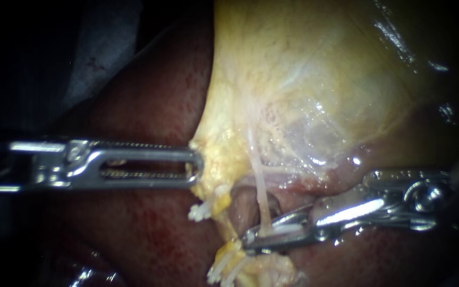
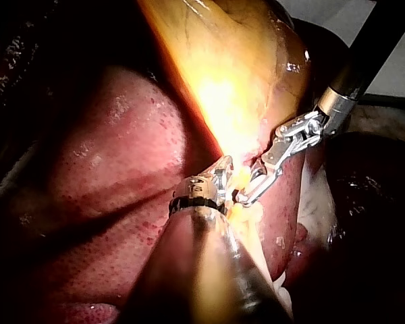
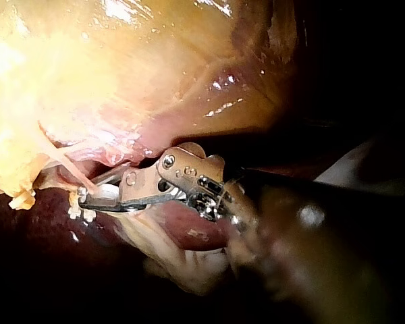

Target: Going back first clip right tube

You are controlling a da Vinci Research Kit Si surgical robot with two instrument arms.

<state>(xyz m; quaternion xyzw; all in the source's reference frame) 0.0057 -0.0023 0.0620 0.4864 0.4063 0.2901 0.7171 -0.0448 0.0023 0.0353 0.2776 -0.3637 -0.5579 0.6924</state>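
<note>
My left instrument comes in level from the left, its slotted jaws shut on the yellow lower edge of the gallbladder. A thin pale tube runs down from the gallbladder. My right instrument reaches in from the right with its jaws slightly open around the tube's lower end. A whitish clip shows between those jaws, at the tube. In the right wrist view the jaws lie on either side of the clip and the tube. The left wrist view has both tips, left and right, close together.
Dark red liver lies under and left of the gallbladder. Yellow fatty shreds hang below the right instrument's jaws. A reddish hollow opens behind the tube. In the left wrist view the liver bulges beside my left shaft.
</note>
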